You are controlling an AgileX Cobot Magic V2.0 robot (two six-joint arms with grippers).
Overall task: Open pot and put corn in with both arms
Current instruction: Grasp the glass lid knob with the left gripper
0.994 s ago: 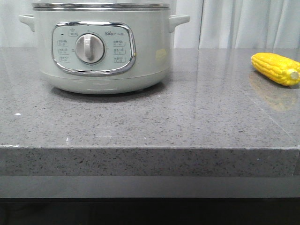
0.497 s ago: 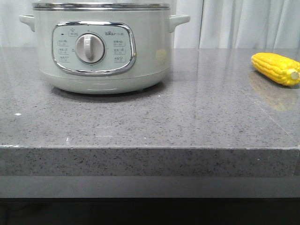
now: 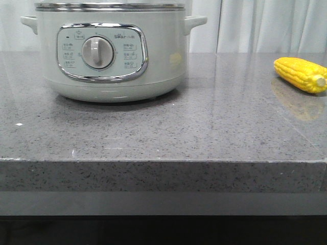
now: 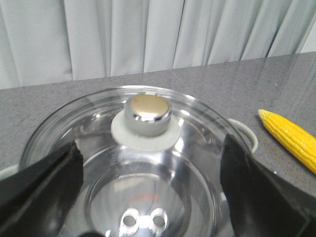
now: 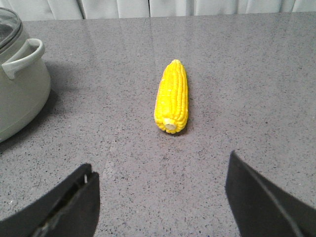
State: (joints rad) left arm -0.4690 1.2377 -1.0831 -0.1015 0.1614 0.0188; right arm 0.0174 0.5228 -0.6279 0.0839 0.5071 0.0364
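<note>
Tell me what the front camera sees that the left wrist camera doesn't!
Only the front view shows the pot's control panel with its white dial, and the table's front edge. Only the left wrist view shows the glass lid from above, its shiny knob, and the left gripper with open jaws either side. Both show the pot, the corn lying on the table, and the curtain.

In the front view the pot (image 3: 112,56) is cut off by the top edge, so its lid cannot be fully seen there, and the panel's small labels are too small to be read. The corn (image 3: 300,74) is clipped at the picture's right edge. Neither arm is seen in that view. In both wrist views the fingers (image 4: 42,185) (image 5: 64,205) are cropped and blurred.
</note>
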